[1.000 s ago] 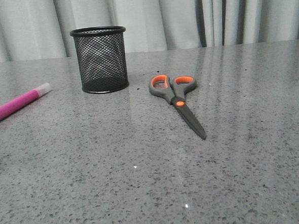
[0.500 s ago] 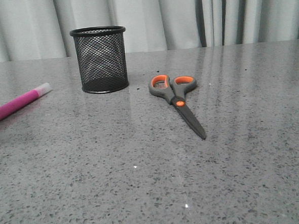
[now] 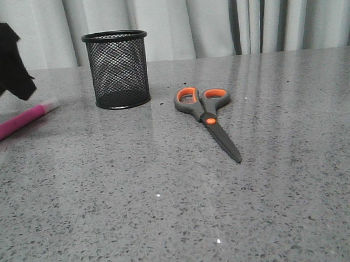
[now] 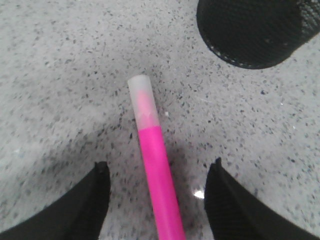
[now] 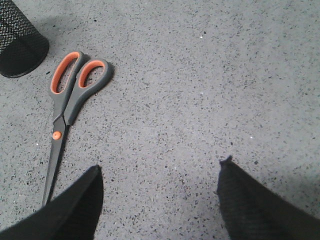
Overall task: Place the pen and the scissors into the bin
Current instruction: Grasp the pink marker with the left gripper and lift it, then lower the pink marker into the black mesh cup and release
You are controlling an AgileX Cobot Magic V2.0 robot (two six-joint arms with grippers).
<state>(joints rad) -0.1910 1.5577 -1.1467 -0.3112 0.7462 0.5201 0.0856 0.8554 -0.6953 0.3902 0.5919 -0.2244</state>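
Speckled grey table (image 3: 180,214), pleated curtain (image 3: 215,18).

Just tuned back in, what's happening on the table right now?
The left gripper is open over the pen, fingers on either side but not touching it. The right gripper is open too, holding nothing, with the scissors flat on the table off to one side. The bin stands upright; nothing shows inside it.

I am working over what looks like a staged test bench. A speckled grey stone-look worktop (image 3: 168,214) runs back to pale pleated curtains (image 3: 215,18) closing off the background.
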